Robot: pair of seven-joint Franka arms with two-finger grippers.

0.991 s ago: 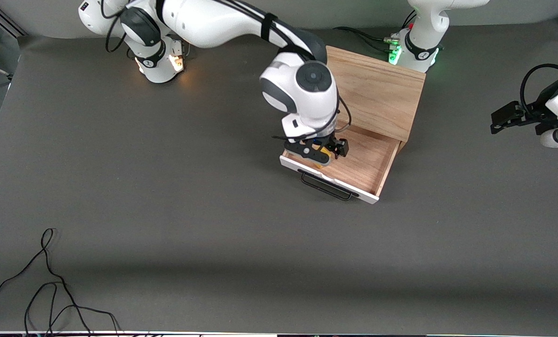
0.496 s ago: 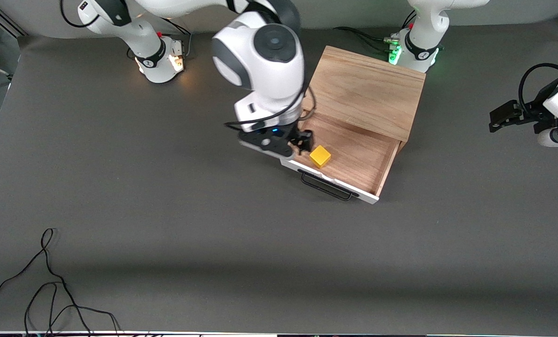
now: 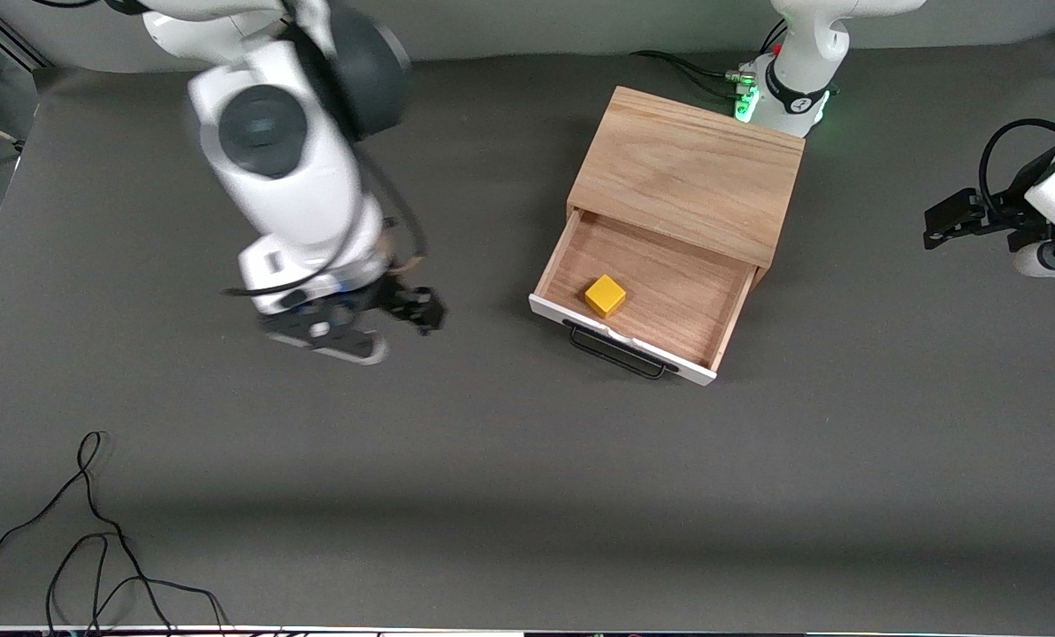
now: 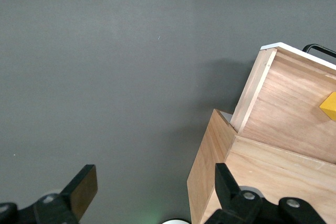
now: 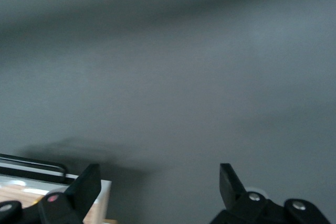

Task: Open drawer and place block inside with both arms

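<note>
Even, diffuse overhead light is falling on the grey table [image 3: 509, 460] in the front view, leaving no glare. A broad soft shadow band is running across the lower part of that frame. The right arm [image 3: 284, 168] in the upper left is smearing with motion blur, while the cabinet [image 3: 691, 172] is staying crisp. A green glow is showing at the left arm's base [image 3: 744, 106]. The right wrist view is looking soft and dim, its table surface shading darker toward the top.
</note>
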